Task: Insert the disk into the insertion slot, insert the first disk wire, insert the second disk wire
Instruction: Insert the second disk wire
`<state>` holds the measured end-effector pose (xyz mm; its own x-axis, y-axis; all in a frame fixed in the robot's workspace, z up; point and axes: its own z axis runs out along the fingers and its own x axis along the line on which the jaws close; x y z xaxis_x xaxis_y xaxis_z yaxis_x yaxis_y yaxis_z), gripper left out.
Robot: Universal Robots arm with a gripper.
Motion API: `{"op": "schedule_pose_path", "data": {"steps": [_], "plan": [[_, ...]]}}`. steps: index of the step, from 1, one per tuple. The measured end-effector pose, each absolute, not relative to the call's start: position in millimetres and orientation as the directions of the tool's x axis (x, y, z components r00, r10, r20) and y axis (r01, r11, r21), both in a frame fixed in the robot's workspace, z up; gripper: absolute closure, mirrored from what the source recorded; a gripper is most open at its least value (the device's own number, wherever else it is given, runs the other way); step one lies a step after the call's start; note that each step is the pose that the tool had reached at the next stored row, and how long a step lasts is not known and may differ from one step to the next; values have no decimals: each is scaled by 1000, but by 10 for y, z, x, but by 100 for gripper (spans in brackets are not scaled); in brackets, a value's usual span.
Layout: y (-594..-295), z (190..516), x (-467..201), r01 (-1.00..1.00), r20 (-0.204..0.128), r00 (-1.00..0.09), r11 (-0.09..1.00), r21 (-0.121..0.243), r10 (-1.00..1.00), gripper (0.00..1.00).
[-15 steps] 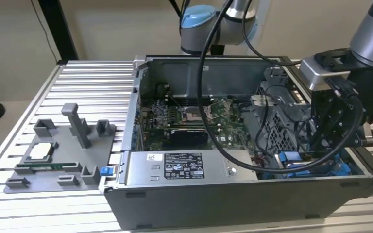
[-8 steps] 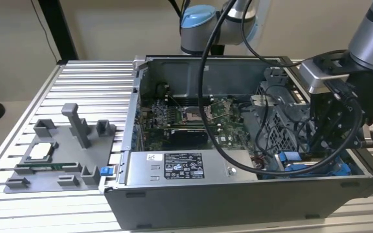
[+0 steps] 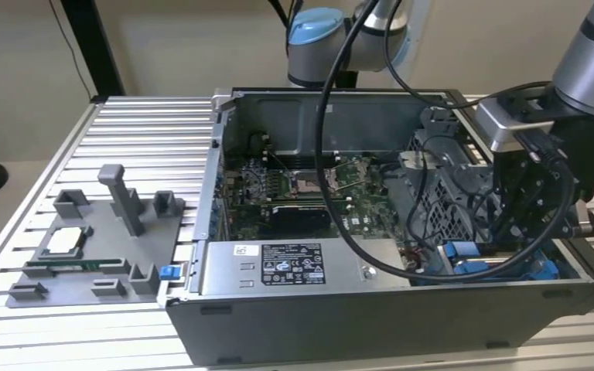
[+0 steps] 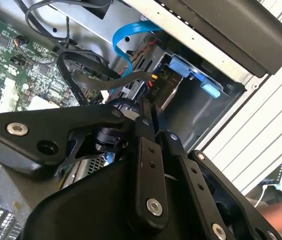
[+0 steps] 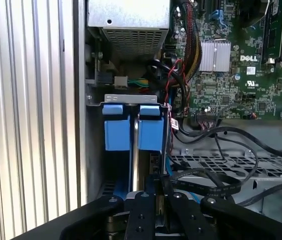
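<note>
The open computer case [image 3: 380,309] stands on the slatted table. My gripper [image 3: 510,226] reaches down into its front corner on the exterior view's right. There the insertion slot [image 5: 131,98], a grey metal bay, holds the disk, which shows as a thin silver edge [image 5: 135,150] between two bright blue carrier tabs [image 5: 151,129]. In both wrist views my black fingers [image 4: 143,150] meet at the tips, and my gripper [image 5: 158,181] [image 4: 151,107] is shut on the end of a flat black disk wire [image 5: 208,186] just in front of the disk. A blue ribbon wire [image 4: 123,37] loops nearby.
The motherboard [image 3: 308,189] and a silver power supply box [image 3: 287,267] fill the rest of the case. A bundle of black cables [image 4: 76,65] lies close to my fingers. A grey fixture [image 3: 96,247] with parts sits at the exterior view's left. A person's hand [image 4: 281,210] is beside the table.
</note>
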<state>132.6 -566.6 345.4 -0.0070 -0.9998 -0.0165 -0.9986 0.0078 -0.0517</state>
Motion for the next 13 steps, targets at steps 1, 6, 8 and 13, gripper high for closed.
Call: {"op": "schedule_pose_path", "data": {"steps": [1,6,8,13], "plan": [[-5666,3450,1326,-999,-17,-7,8,-52,-1000,100],[-5666,3425,1326,-999,-16,-7,8,-52,-1000,100],[-5666,3416,1326,-999,-16,-7,8,-52,-1000,100],[-5666,3406,1326,-999,-16,-7,8,-52,-1000,100]]}}
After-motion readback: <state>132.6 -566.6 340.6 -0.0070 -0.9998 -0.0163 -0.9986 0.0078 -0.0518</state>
